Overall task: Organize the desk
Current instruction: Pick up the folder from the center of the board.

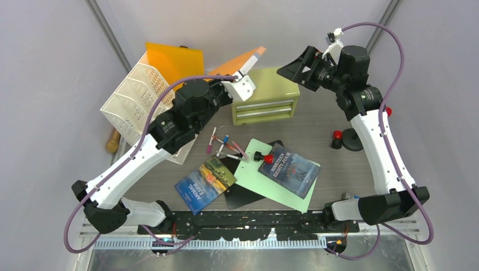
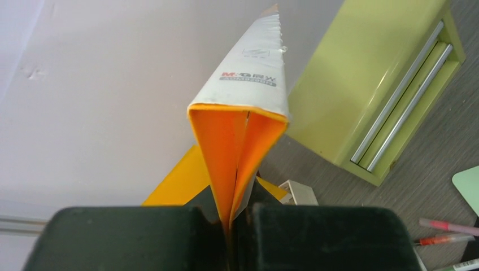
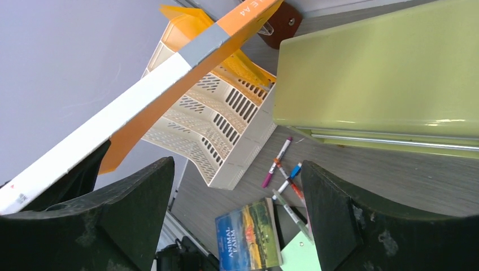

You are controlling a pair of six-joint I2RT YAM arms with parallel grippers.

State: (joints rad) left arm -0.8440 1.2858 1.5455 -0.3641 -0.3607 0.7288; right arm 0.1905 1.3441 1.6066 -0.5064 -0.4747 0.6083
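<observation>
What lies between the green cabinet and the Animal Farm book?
Loose markers lie there, between the cabinet and the book; the top view and the right wrist view both show it.

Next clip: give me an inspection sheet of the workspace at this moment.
Surface: dark wood-grain desk, partly covered.
Job's things: orange folder lifted off the desk; second folder standing in white file tray.
Clutter: Animal Farm book, Nineteen Eighty-Four book, green sheet, pens, red-capped black items lying loose; green drawer cabinet at back.
Grippers: left gripper shut on the orange folder; right gripper open, empty, near the cabinet.
Cables: purple cables, one per arm.
Surroundings: plain grey walls.
</observation>
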